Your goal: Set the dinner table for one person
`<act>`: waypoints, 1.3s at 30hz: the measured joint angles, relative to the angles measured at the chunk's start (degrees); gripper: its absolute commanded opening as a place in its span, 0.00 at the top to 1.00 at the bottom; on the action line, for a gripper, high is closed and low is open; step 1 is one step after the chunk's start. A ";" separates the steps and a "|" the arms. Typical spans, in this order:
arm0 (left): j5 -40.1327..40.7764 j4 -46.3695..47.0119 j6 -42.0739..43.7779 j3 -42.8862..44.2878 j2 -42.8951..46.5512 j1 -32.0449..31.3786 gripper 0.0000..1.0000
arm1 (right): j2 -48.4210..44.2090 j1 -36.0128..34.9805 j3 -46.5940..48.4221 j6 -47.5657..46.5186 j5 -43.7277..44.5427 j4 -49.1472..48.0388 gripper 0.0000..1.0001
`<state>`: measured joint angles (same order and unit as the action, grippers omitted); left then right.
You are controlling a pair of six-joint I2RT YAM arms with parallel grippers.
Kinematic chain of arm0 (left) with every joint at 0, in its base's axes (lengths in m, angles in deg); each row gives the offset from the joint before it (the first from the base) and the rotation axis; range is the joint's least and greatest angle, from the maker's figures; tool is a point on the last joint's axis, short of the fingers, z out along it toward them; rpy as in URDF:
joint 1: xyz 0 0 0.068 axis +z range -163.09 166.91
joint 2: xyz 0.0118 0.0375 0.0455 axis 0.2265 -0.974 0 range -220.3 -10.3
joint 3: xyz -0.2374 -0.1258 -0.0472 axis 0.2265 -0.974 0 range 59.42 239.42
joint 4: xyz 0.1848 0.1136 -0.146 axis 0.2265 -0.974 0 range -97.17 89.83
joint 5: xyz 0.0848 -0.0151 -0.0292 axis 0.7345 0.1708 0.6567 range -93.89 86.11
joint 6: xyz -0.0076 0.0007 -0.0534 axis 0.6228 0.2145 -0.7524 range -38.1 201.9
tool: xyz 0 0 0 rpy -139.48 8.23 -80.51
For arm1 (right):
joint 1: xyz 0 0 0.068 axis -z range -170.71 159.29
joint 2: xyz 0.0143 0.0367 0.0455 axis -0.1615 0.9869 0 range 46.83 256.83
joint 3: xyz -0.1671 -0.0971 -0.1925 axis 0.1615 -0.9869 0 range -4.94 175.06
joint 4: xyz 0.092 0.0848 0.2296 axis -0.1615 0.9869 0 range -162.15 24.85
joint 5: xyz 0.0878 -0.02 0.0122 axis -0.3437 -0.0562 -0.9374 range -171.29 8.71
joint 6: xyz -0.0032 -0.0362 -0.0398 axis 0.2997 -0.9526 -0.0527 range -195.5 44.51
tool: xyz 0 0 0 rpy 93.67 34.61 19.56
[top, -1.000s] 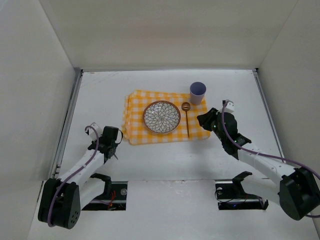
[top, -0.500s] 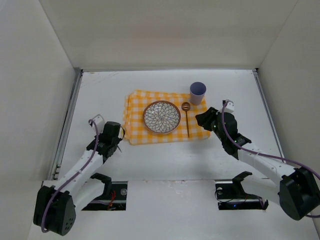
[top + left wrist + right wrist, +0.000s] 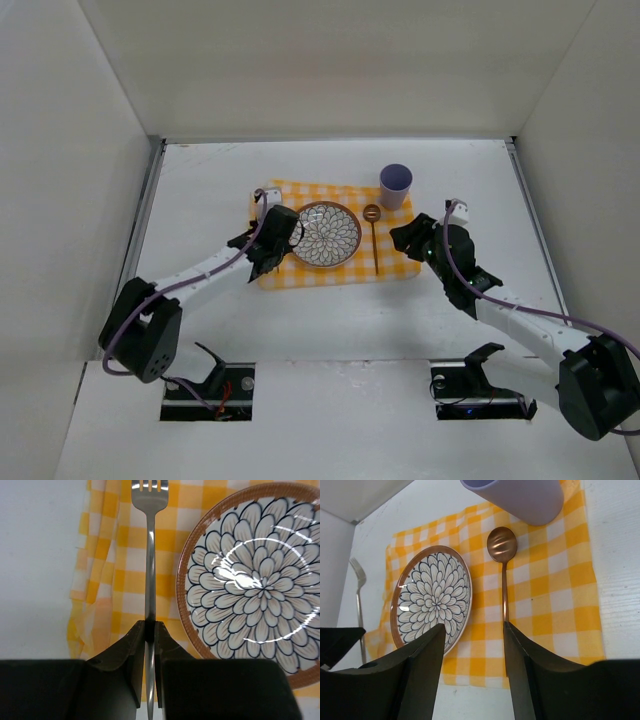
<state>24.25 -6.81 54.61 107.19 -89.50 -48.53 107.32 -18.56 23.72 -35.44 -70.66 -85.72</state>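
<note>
Desk [image 3: 200,190]: white surface filling the floor of a white-walled enclosure, with both arm bases at its near edge and a checked mat [image 3: 395,255] lying mid-desk.
Open room: wide bare strips of desk left, right and in front of the mat; side walls stand well apart from it.
Left end effector [image 3: 150,626]: fingers clamped on the lower handle of a fork [image 3: 150,555], reaching in over the mat's left side.
Fork: straight, tines pointing away from the arm bases, above the mat strip between the mat's left edge and the plate rim; whether it touches the cloth cannot be told.
Mat left edge: rumpled into soft folds, just left of the fork.
Plate [image 3: 328,233]: round, brown-rimmed, flower-patterned, flat on the middle of the mat.
Spoon [image 3: 374,240]: copper-coloured, just right of the plate, bowl at the far end, handle running toward the near edge.
Cup [image 3: 396,184]: lilac, upright at the mat's far right corner; its lilac inside and outer wall show.
Right end effector [image 3: 472,630]: fingers apart, gripping nothing, hanging by the mat's near right edge, close to the spoon handle.
</note>
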 measured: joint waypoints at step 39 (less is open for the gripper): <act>0.61 5.42 8.79 2.10 -15.76 2.67 0.89 | 1.86 0.00 0.00 -0.17 0.11 -0.20 0.44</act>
<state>24.86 -1.39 63.40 109.29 -105.25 -45.87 109.18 -18.56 23.72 -35.62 -70.55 -85.91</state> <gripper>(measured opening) 0.094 0.558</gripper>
